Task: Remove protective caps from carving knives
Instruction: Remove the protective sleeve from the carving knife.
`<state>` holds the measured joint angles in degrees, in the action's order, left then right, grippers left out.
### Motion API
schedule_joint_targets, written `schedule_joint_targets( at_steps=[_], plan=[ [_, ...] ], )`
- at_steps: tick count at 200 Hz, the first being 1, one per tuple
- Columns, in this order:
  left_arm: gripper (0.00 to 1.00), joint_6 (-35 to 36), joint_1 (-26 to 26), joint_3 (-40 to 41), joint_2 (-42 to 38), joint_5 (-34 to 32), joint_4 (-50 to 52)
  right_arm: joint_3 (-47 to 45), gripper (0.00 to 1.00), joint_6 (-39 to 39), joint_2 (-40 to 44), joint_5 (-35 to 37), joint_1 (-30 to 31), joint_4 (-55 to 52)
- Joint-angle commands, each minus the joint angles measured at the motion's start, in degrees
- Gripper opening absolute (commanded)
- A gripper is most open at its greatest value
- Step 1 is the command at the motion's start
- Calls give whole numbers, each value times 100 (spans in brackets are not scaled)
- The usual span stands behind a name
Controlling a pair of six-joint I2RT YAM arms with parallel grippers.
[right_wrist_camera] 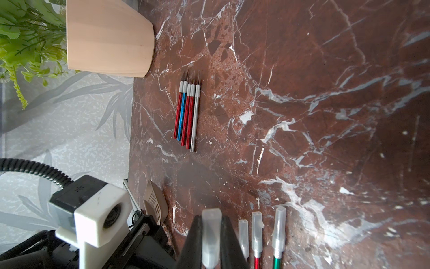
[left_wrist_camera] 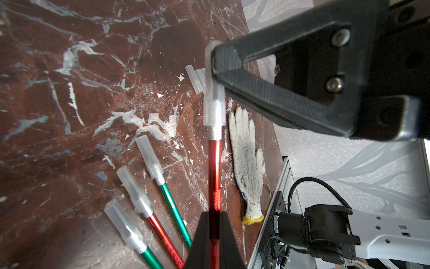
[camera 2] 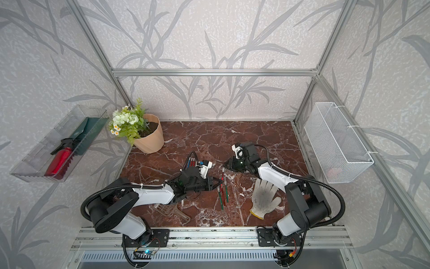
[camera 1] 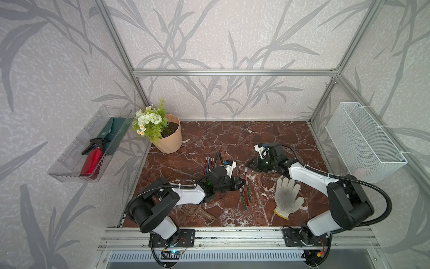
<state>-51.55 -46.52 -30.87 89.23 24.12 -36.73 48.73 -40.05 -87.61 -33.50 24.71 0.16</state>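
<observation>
My left gripper (left_wrist_camera: 214, 215) is shut on the handle of a red carving knife (left_wrist_camera: 214, 177) and holds it above the table. My right gripper (right_wrist_camera: 211, 221) is shut on the translucent protective cap (right_wrist_camera: 211, 235) that still sits over this knife's tip and collar (left_wrist_camera: 214, 109). In both top views the two grippers (camera 1: 244, 182) (camera 1: 247, 165) face each other at mid-table. Three capped knives (left_wrist_camera: 149, 186) lie beside the held one. Several uncapped knives (right_wrist_camera: 187, 111) lie in a neat row near the pot. A few loose caps (left_wrist_camera: 195, 79) rest on the table.
A white work glove (camera 1: 287, 198) lies right of the knives. A brown slotted scoop (camera 1: 197, 213) sits under the left arm. A flower pot (camera 1: 169, 137) stands at the back left. A clear wall tray (camera 1: 69, 167) and a white mesh basket (camera 1: 363, 142) hang on the side walls.
</observation>
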Motion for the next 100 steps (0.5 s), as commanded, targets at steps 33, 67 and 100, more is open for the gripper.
schedule_joint_targets(
  at_steps=[33, 67, 100],
  plan=[
    [6, 34, -20, 59, -49, 119, 39, 355, 12, -46, 182, 199, -95, 212],
    [6, 55, -16, 72, -96, 111, 70, 484, 11, -46, 183, 212, -159, 209],
    [6, 71, -15, 67, -118, 116, 121, 605, 11, -47, 163, 227, -203, 194]
  ],
)
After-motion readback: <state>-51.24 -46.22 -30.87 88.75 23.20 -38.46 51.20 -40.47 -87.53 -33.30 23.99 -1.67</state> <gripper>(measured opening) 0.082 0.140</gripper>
